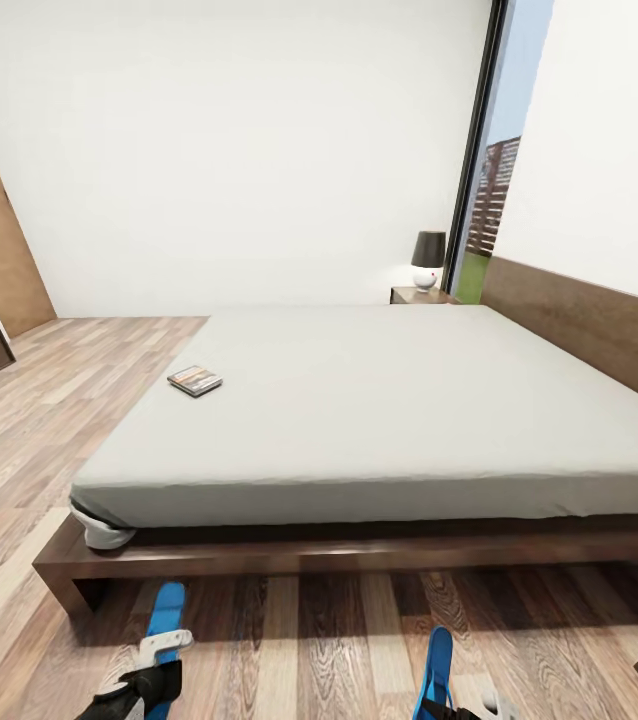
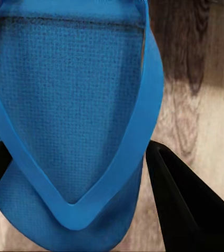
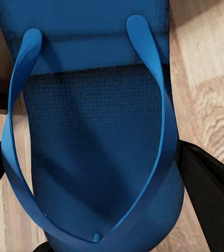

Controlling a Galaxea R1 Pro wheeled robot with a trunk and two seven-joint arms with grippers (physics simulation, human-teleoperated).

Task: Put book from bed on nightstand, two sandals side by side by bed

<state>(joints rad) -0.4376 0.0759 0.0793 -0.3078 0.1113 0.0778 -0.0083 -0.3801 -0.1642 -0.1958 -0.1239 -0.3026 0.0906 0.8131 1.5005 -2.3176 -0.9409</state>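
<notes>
Blue sandals: left flat flip-flop (image 1: 166, 610) in left gripper (image 2: 75, 178), right flip-flop (image 1: 438, 660) in right gripper (image 3: 91, 194); each clamped, beside the low wooden bed (image 1: 259, 555), well apart.
Book: dark paperback (image 1: 195, 379) on bed's mattress, unmoved.
Left: pairing, nightstand.

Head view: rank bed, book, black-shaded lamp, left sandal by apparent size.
1. Low dark-wood platform bed with pale grey mattress, by far.
2. Bright blue left sandal, partly hidden, close to camera, so rank unsure.
3/4. Small dark paperback book and black-shaded lamp: alike, no ranking.
</notes>
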